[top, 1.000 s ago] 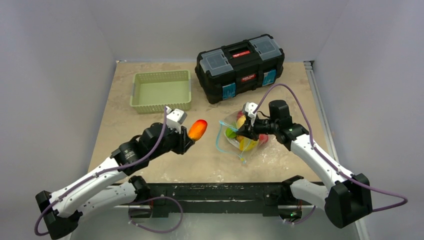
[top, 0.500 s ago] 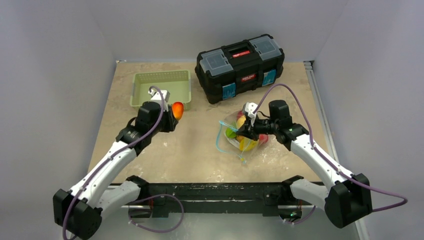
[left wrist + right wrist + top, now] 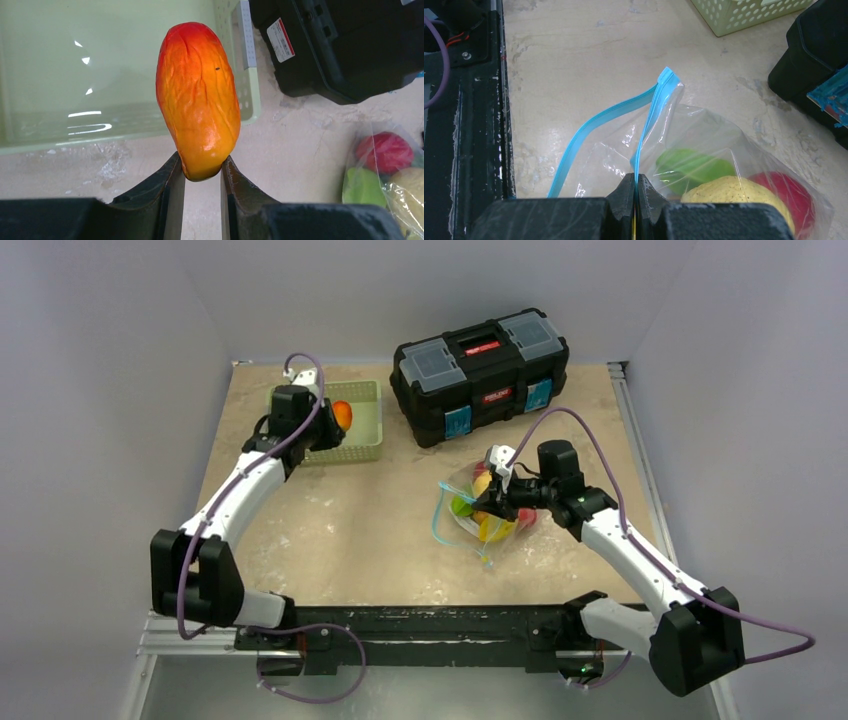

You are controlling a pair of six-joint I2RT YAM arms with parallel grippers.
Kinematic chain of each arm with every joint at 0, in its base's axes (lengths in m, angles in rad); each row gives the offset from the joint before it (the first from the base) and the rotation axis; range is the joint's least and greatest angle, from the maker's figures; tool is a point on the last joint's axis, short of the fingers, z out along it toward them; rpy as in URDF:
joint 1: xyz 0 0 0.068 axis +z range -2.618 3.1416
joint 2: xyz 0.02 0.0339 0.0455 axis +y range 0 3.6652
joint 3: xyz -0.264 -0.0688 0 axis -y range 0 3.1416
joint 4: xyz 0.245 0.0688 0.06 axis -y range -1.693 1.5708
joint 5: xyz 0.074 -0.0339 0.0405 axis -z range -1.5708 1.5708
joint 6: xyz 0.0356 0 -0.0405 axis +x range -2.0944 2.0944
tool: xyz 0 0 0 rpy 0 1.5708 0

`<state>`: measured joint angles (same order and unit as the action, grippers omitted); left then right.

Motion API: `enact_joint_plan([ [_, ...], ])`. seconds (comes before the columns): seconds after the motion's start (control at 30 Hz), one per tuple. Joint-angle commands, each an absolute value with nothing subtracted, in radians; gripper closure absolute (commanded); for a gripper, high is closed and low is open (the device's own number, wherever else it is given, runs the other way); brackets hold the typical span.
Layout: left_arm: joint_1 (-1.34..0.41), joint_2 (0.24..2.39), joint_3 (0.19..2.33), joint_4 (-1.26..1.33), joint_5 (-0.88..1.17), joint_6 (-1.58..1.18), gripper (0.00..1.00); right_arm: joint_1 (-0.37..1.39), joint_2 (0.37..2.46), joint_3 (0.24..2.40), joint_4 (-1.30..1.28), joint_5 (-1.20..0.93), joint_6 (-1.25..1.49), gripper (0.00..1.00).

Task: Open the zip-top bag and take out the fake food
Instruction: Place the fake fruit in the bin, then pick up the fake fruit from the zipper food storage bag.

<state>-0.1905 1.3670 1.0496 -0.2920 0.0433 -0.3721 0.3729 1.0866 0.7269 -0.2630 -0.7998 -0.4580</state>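
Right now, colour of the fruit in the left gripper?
The fruit is red fading to orange-yellow; left wrist view shows it best.

White arms (image 3: 235,502), black joints (image 3: 690,640), purple cables (image 3: 562,409) looping alongside; left gripper (image 3: 201,167) and right gripper (image 3: 635,182) show black fingers (image 3: 170,200).

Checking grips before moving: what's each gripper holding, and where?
Left gripper: fake mango, by one end. Right gripper: zip-top bag, by its zip strip.
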Motion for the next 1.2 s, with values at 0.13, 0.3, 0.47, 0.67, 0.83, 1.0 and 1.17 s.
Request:
enact_joint_plan([
  [0.13,-0.148,1.554,1.257,-0.310,0.077,-0.348,0.96,0.369,1.089,0.736,-0.258,-0.811,-0.476,1.00],
  [0.3,-0.139,1.652,1.345,-0.351,0.064,-0.368,0.64,0.370,1.092,0.738,-0.259,-0.811,-0.477,1.00],
  [0.47,-0.138,1.683,1.364,-0.365,0.060,-0.391,0.34,0.369,1.089,0.741,-0.263,-0.810,-0.482,1.00],
  [0.67,-0.137,1.633,1.363,-0.392,0.065,-0.379,0.25,0.369,1.082,0.741,-0.266,-0.810,-0.486,1.00],
  [0.83,-0.137,1.480,1.276,-0.382,0.097,-0.368,0.25,0.367,1.075,0.741,-0.273,-0.815,-0.496,1.00],
  [1.0,-0.145,1.268,1.060,-0.264,0.244,-0.461,0.24,0.363,1.067,0.744,-0.288,-0.828,-0.513,1.00],
  [1.17,-0.230,1.099,0.909,-0.238,0.290,-0.537,0.24,0.357,1.067,0.751,-0.316,-0.849,-0.549,1.00],
])
